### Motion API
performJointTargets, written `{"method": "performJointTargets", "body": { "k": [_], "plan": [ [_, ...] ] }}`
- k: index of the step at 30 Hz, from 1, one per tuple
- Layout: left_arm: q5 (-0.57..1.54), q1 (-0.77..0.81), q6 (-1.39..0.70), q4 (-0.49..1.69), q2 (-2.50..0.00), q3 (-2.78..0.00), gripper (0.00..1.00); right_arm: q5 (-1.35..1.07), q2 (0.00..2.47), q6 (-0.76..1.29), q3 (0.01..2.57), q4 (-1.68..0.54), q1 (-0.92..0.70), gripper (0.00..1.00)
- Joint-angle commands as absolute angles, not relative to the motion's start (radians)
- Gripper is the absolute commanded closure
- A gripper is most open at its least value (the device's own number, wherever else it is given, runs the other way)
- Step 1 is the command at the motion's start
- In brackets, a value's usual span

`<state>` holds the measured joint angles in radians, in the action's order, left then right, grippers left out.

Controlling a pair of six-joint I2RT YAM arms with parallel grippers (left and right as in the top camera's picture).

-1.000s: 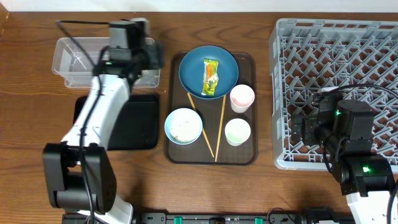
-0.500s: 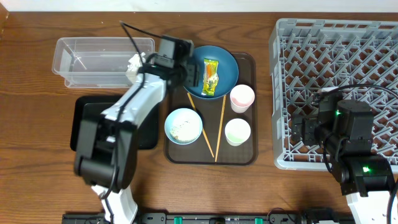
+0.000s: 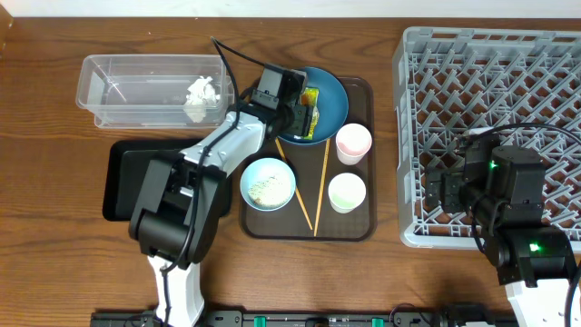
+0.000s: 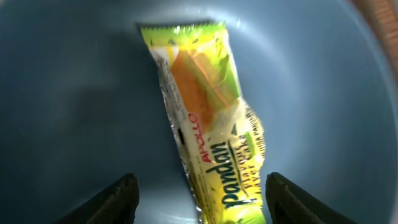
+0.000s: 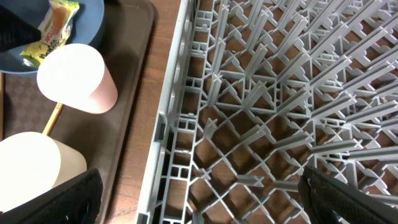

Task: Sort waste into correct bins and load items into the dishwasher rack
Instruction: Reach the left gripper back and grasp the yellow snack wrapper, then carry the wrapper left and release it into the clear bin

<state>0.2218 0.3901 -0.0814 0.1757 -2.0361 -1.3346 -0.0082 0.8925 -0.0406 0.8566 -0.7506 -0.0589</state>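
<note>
From overhead, the left end effector [image 3: 296,113] hangs over the dark blue plate [image 3: 332,91] on the brown serving tray [image 3: 363,222], right at the snack wrapper [image 3: 313,105]. The tissue [image 3: 199,93] lies in the clear tub [image 3: 109,68]. The left wrist view shows that end effector [image 4: 200,190] spread wide and holding nothing, its fingers [image 4: 118,199] straddling the lower end of the wrapper [image 4: 202,124], which lies flat. A good pick would likely mean lowering until the tips nearly touch the plate [image 4: 323,74], then closing squarely across the narrow width so the film bunches instead of sliding. In the right wrist view, the right end effector [image 5: 205,199] is open and empty above the dishwasher rack [image 5: 261,112], near the pinkish cup [image 5: 78,78].
</note>
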Motion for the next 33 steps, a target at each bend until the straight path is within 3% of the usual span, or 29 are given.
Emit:
{"method": "performJointTargets", "body": {
  "k": [1, 5, 10, 15, 33],
  "plan": [
    [0.21, 0.39, -0.076, 0.171, -2.073, -1.344, 0.32, -0.015, 0.888, -0.039, 0.879, -0.753, -0.039, 0.01],
    [0.21, 0.39, -0.076, 0.162, -2.084, -1.344, 0.36, -0.015, 0.888, -0.039, 0.879, -0.753, -0.039, 0.01],
    [0.21, 0.39, -0.076, 0.153, -2.085, -1.344, 0.7, -0.015, 0.888, -0.039, 0.879, -0.753, -0.039, 0.01],
    [0.21, 0.39, -0.076, 0.143, -2.082, -1.344, 0.94, -0.015, 0.888, -0.039, 0.879, -0.753, -0.039, 0.01],
    [0.109, 0.293, -0.075, 0.202, -1.808, -1.344, 0.94, -0.015, 0.888, -0.039, 0.879, -0.755, -0.039, 0.01]
  ]
}}
